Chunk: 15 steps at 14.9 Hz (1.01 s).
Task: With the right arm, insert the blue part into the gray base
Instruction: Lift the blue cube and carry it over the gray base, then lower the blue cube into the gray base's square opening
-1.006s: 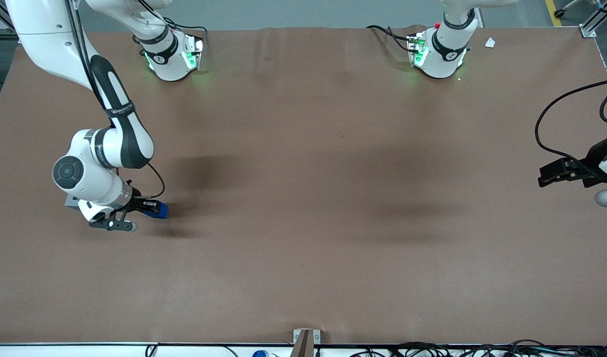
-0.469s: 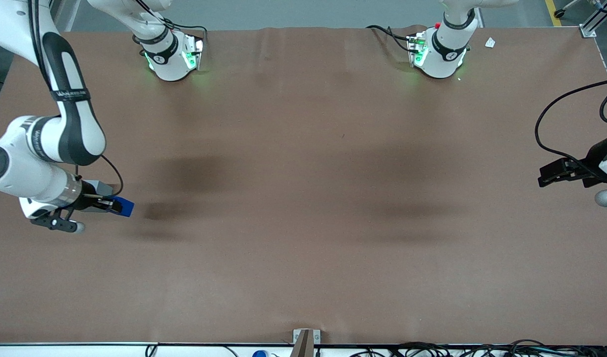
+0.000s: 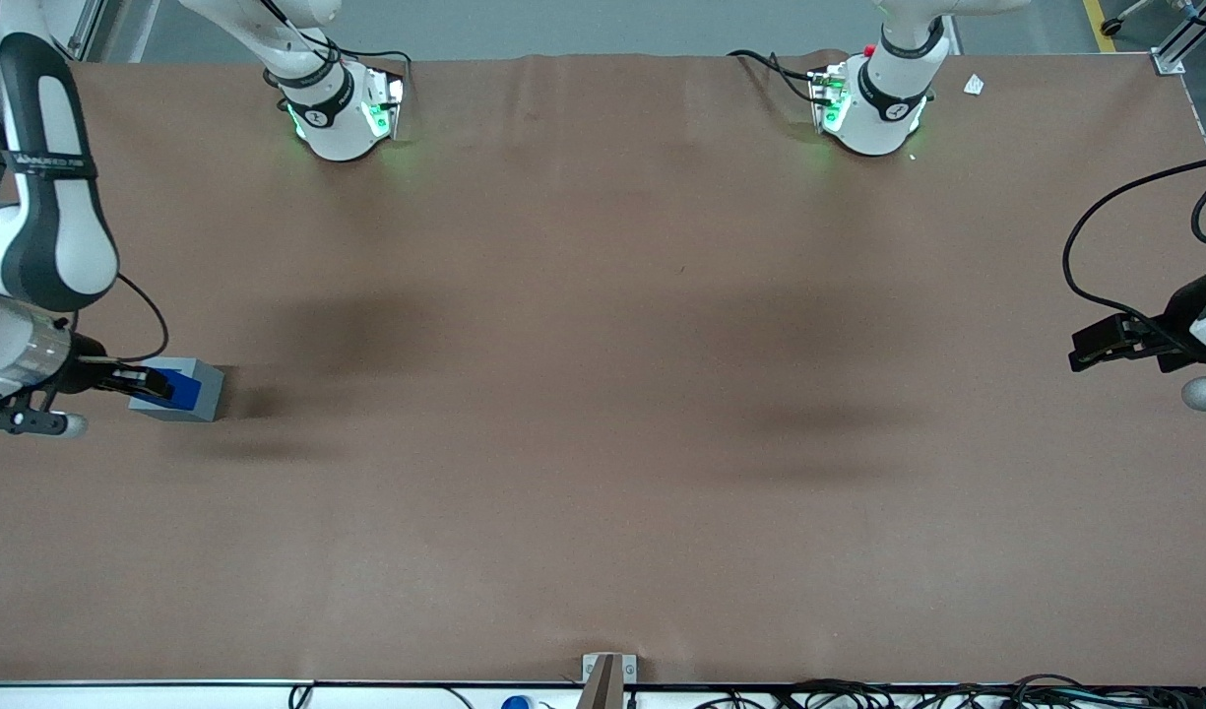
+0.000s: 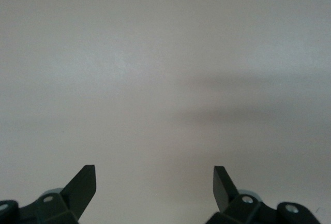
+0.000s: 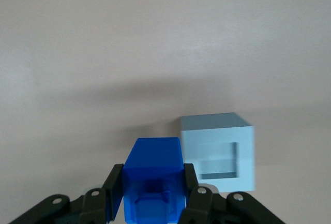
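My right arm's gripper (image 3: 155, 384) is at the working arm's end of the table, shut on the blue part (image 3: 180, 387). In the front view the blue part overlaps the top of the gray base (image 3: 201, 402), which rests on the brown table. The right wrist view shows the blue part (image 5: 153, 175) clamped between both black fingers (image 5: 115, 185), held above the table. The gray base (image 5: 220, 150) sits beside it, its square recess visible and unfilled. The part is not in the recess.
Two arm pedestals with green lights (image 3: 342, 113) (image 3: 868, 108) stand at the table's edge farthest from the front camera. A small bracket (image 3: 607, 675) sits at the nearest edge. Brown table surface (image 3: 603, 394) stretches toward the parked arm's end.
The right arm has swung toward its own end of the table, carrying the blue part. The gray base, mostly covered by the arm before, now shows under the part.
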Available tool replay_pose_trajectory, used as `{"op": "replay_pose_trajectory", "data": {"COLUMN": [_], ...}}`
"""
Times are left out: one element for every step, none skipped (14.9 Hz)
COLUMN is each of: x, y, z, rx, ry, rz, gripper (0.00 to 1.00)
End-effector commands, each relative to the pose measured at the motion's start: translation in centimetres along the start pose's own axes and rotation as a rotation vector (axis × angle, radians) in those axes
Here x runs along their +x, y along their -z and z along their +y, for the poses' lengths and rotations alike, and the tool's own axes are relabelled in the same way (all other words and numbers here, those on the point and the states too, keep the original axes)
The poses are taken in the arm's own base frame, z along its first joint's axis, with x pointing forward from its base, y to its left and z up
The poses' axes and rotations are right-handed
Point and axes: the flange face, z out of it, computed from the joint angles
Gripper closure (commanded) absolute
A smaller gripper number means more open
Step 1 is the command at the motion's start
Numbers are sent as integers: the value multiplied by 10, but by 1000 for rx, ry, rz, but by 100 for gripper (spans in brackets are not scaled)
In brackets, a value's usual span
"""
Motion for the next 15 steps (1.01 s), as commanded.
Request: {"op": "replay_pose_trajectory", "data": {"x": [-13, -17, -20, -23, -26, -30, -32, -33, -33, -33, -33, -33, -33, -33, -33], "y": [10, 9, 10, 7, 3, -1, -6, -7, -8, -9, -10, -11, -11, -11, -12], "z": [16, 25, 33, 36, 42, 49, 51, 51, 50, 52, 53, 54, 55, 55, 55], "rx": [-6, -18, -28, -31, -34, -38, -39, -39, -39, -39, -38, -38, -38, -38, -37], "ry": [55, 60, 58, 67, 71, 73, 73, 73, 74, 71, 69, 68, 66, 66, 65], "rz": [11, 6, 8, 10, 22, 34, 38, 38, 37, 35, 34, 32, 32, 34, 31], "gripper": [84, 84, 84, 84, 84, 84, 84, 84, 84, 84, 84, 84, 84, 84, 84]}}
